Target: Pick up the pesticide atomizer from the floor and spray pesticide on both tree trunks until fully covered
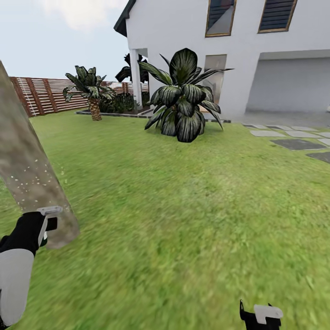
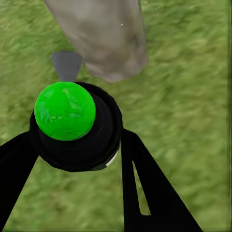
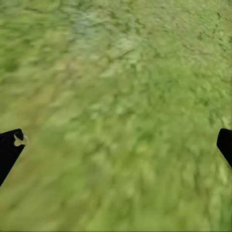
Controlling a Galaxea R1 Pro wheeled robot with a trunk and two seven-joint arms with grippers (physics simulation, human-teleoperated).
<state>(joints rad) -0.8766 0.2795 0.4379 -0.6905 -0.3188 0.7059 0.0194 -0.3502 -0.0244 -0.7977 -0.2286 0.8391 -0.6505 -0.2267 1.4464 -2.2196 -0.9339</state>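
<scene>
We see flat, even daylight over the lawn; the light's direction cannot be told, and nothing casts a hard shadow. The sky is pale and hazy, without glare. The house wall reads bright, its porch recess dim. Grass texture smears close to the cameras, worst in the right wrist view. The tree trunk looks soft and mottled.

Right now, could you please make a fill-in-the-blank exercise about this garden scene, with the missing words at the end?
1. The left gripper holds an atomizer with a round cap coloured ____.
2. The atomizer's nozzle points toward the pale tree ____ close in front of it.
3. The right gripper hangs with its fingers apart over the ____.
4. The wooden fence stands behind a short ____.

Missing words: green; trunk; grass; palm
</scene>
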